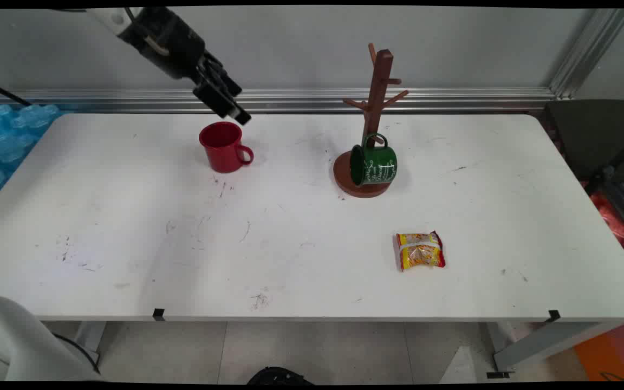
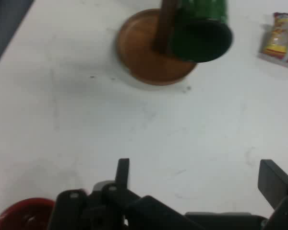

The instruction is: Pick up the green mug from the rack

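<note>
Jaws stand wide apart on my gripper (image 2: 197, 179) and nothing is between them; in the hand view I see one finger (image 2: 123, 173) on the left and the other at the right edge, with bare white table (image 1: 128, 244) in the gap. In the main view the gripper (image 1: 231, 108) hangs in the air above the table's far side, pointing down and to the right, just above and slightly behind the red mug (image 1: 223, 146). This mug stands upright with its opening up, and its handle points to the right; the colour is a plain glossy red, and I can see only a part of its rim in the lower left corner of the hand view (image 2: 24, 215). Well apart to the right stands a brown wooden mug tree (image 1: 374, 108) on a round base. A dark green mug (image 1: 374, 165) with white lettering hangs by its handle on a low peg of the tree, tilted on its side with the opening to the left, and its lower edge is close to the base; I cannot tell if it touches. Nearer to the front edge, on the right part of the table, lies a small yellow and red snack packet (image 1: 420, 251), flat and alone.
</note>
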Robot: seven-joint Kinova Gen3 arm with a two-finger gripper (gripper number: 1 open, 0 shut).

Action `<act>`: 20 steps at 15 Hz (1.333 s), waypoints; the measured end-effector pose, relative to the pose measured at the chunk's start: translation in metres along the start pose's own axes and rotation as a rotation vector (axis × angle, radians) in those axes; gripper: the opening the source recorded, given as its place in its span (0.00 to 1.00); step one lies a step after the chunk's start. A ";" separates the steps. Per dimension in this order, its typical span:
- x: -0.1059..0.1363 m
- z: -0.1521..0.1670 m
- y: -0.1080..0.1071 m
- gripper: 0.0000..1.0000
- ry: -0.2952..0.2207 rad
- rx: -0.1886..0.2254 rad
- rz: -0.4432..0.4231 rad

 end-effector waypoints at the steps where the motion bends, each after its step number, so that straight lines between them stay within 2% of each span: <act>1: 0.000 0.004 0.007 1.00 0.003 -0.005 0.000; 11: -0.004 0.049 0.048 1.00 0.035 -0.044 -0.020; 20: 0.023 0.122 0.075 1.00 0.093 -0.099 -0.083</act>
